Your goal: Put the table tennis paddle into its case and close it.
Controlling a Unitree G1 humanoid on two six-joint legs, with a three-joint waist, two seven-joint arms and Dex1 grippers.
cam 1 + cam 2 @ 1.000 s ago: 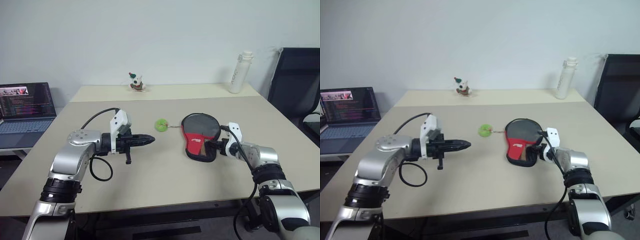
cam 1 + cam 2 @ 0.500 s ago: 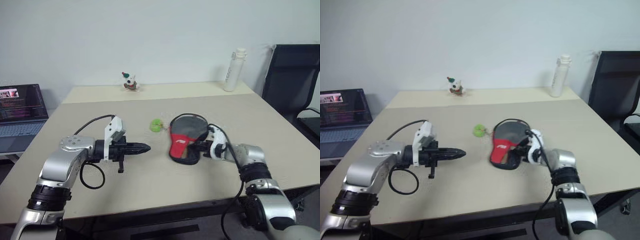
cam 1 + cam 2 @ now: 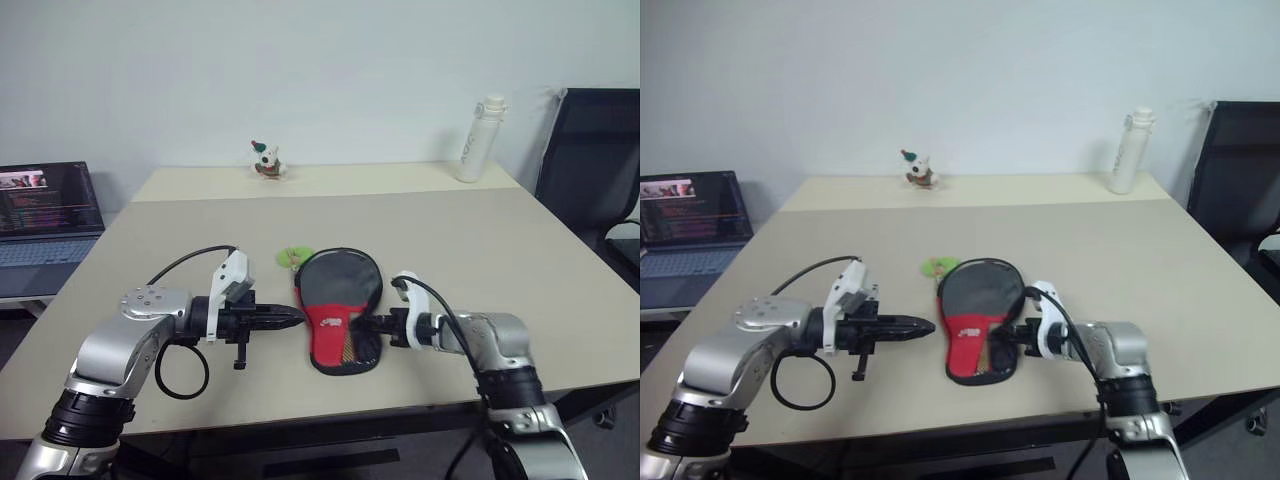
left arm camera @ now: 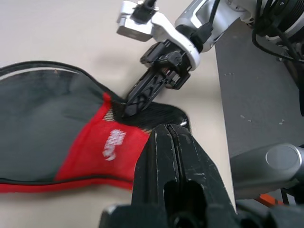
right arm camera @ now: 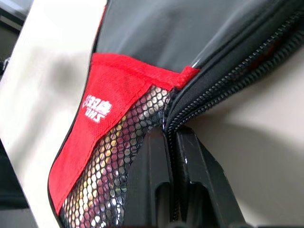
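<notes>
A plain pale wall (image 3: 320, 70) backs the beige table (image 3: 480, 240). A black office chair (image 3: 590, 160) stands at two o'clock, and an open laptop (image 3: 45, 215) sits at nine o'clock

You cannot see the table tennis paddle; the case (image 3: 338, 312) covers whatever lies inside it. The case's green tag (image 3: 293, 257) is partly hidden behind its rim. The chair (image 3: 590, 160) and laptop (image 3: 45, 215) are cut off at the picture edges.

case (image 3: 338, 322) dragged nearer table's front edge, toward left end effector (image 3: 296, 316) | right end effector (image 3: 366, 325) pinched onto its zipper edge
</notes>
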